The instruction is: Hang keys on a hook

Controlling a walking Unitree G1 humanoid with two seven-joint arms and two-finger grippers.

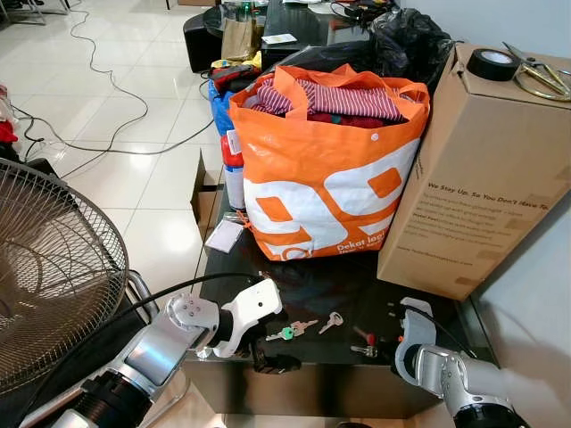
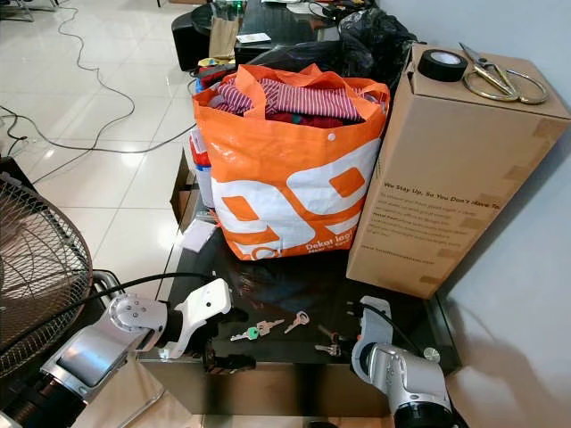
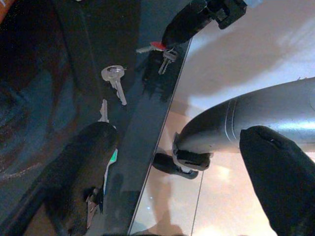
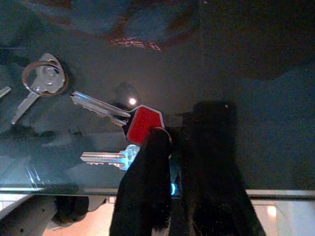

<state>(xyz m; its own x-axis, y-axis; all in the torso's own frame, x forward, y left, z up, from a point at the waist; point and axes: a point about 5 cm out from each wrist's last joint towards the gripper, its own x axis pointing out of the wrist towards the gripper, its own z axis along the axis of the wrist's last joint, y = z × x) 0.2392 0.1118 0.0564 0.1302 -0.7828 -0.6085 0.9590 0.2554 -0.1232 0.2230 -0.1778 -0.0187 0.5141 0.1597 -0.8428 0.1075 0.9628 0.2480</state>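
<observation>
right gripper (image 4: 162, 147) jaws look together on the red-headed keys (image 4: 142, 123) at the table (image 1: 357, 285) edge; lift straight, slowly

A dark glossy desk (image 1: 357, 294) is carrying an orange shopping bag (image 1: 326, 187) stuffed with striped clothes, and a tall cardboard box (image 1: 482, 169) is standing just beside it. A roll of black tape (image 1: 492, 64) and scissors (image 1: 535, 76) are lying on top of the box. Pale floor tiles (image 1: 134, 134) are shining under the room light, with a cable (image 1: 98, 80) trailing across them. A round fan grille (image 1: 49, 267) is standing at the left. A white wall (image 1: 535, 303) is running along the right.
</observation>
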